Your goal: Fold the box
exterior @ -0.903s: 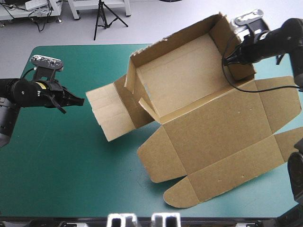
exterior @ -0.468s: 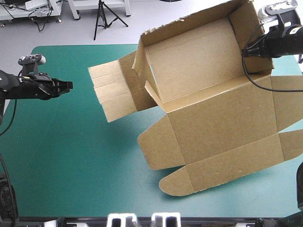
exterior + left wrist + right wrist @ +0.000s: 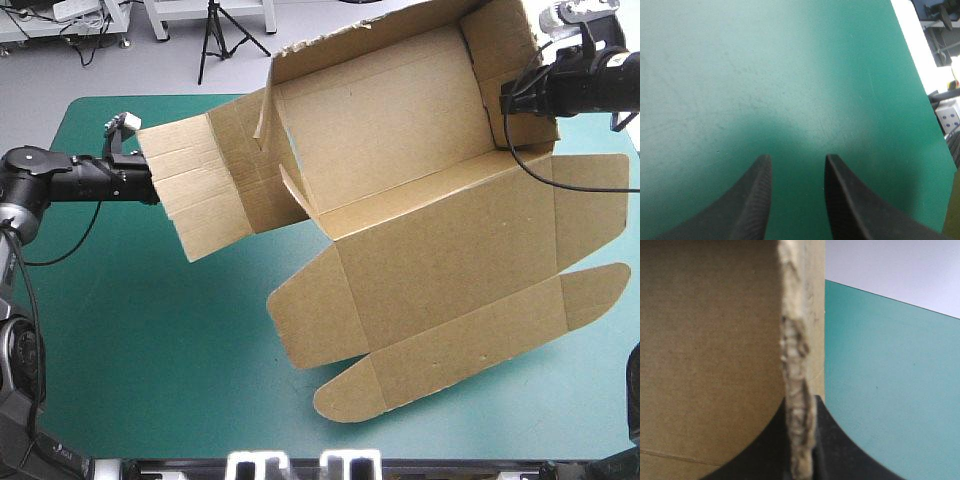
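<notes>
the right jaws are clamped on the box [image 3: 715, 340], its ragged board edge standing between the black fingers [image 3: 835, 460]. that wrist view shows the box's board, the teal-green cover [image 3: 890, 390] and pale floor beyond it. the left jaws stand apart with a clear gap and nothing in them, over bare cover that runs out to the bench's edge. from above we cannot see the left jaws. the box's left end flap [image 3: 190, 195] hides them, and we cannot tell whether it touches them. the box hangs tilted from its right end wall, its upper corner cut off. the lid panel [image 3: 450, 270] spreads toward the bench's near edge.
</notes>
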`<move>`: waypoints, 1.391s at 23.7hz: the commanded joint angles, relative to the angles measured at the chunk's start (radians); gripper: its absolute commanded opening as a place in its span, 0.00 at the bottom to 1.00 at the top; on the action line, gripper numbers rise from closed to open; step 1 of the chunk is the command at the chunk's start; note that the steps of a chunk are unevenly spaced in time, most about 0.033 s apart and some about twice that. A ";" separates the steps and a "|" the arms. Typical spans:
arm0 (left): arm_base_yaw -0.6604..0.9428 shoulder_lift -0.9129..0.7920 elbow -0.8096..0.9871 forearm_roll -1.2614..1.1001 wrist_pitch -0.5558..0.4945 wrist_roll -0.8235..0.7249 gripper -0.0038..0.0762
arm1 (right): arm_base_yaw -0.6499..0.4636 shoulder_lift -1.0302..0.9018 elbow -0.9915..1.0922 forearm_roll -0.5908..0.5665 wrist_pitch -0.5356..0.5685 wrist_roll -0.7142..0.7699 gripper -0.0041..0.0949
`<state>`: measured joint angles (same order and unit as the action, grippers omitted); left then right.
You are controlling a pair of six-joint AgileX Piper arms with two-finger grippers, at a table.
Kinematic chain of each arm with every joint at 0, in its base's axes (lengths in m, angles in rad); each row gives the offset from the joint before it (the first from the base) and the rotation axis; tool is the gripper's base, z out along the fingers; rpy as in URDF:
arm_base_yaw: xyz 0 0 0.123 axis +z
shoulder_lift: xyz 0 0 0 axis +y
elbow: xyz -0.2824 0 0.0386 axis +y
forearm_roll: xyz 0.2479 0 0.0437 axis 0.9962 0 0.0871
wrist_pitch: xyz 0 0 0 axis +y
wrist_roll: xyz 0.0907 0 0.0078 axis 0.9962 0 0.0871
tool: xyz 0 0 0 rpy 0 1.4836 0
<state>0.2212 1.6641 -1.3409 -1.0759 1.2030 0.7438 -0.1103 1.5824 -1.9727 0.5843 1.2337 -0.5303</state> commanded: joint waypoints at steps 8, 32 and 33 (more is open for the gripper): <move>-0.196 -0.068 -0.033 -0.320 0.099 0.116 0.40 | -0.007 0.022 -0.029 0.081 0.022 0.010 0.02; -0.255 -0.245 -0.033 -0.297 0.093 0.012 0.63 | 0.262 0.085 -0.029 -0.222 -0.143 0.196 0.02; -0.255 -0.247 -0.033 -0.297 0.093 0.012 0.63 | 0.262 0.085 -0.029 -0.216 -0.151 0.198 0.02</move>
<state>-0.0282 1.4688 -1.3409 -1.2915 1.2112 0.7672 0.1420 1.7143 -1.9738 0.3183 1.1630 -0.3616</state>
